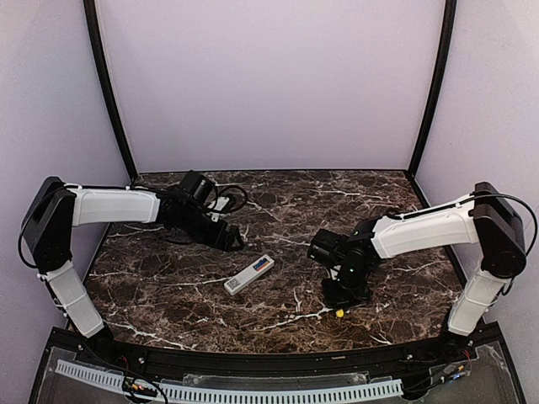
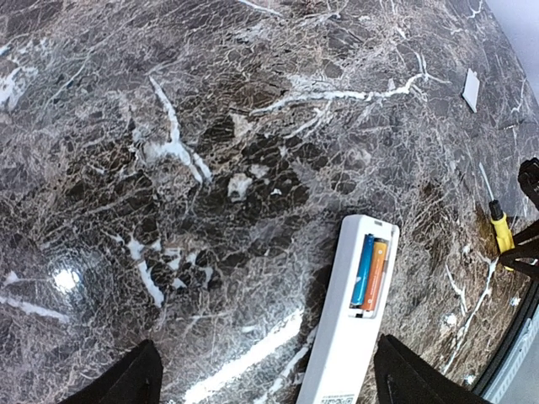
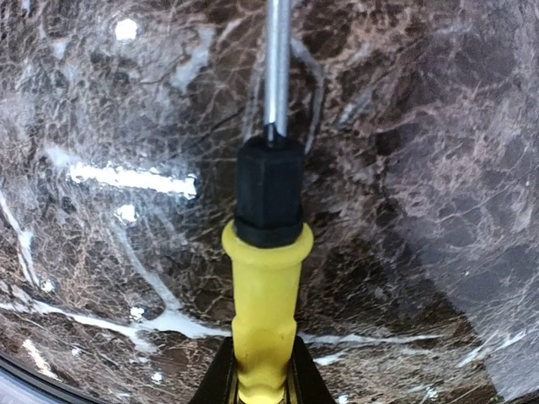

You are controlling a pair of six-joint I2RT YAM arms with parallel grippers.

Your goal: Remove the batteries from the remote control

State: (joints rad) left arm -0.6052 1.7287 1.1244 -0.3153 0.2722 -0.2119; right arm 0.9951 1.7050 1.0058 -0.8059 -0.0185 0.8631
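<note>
The white remote control (image 1: 249, 274) lies on the marble table, back side up, compartment uncovered. In the left wrist view the remote (image 2: 345, 337) holds a blue battery (image 2: 363, 271) and an orange battery (image 2: 376, 275) side by side. My left gripper (image 2: 269, 389) is open and empty above the table; the remote lies between its fingertips (image 2: 417, 379), nearer the right one. In the top view the left gripper (image 1: 234, 240) is just behind the remote. My right gripper (image 3: 263, 389) is shut on the yellow handle of a screwdriver (image 3: 263, 303), right of the remote (image 1: 341, 296).
The small flat white cover (image 2: 472, 89) lies far off on the table. The screwdriver's yellow end (image 1: 339, 312) shows below the right gripper, and its handle also shows in the left wrist view (image 2: 502, 231). Its metal shaft (image 3: 277, 67) points away over the marble.
</note>
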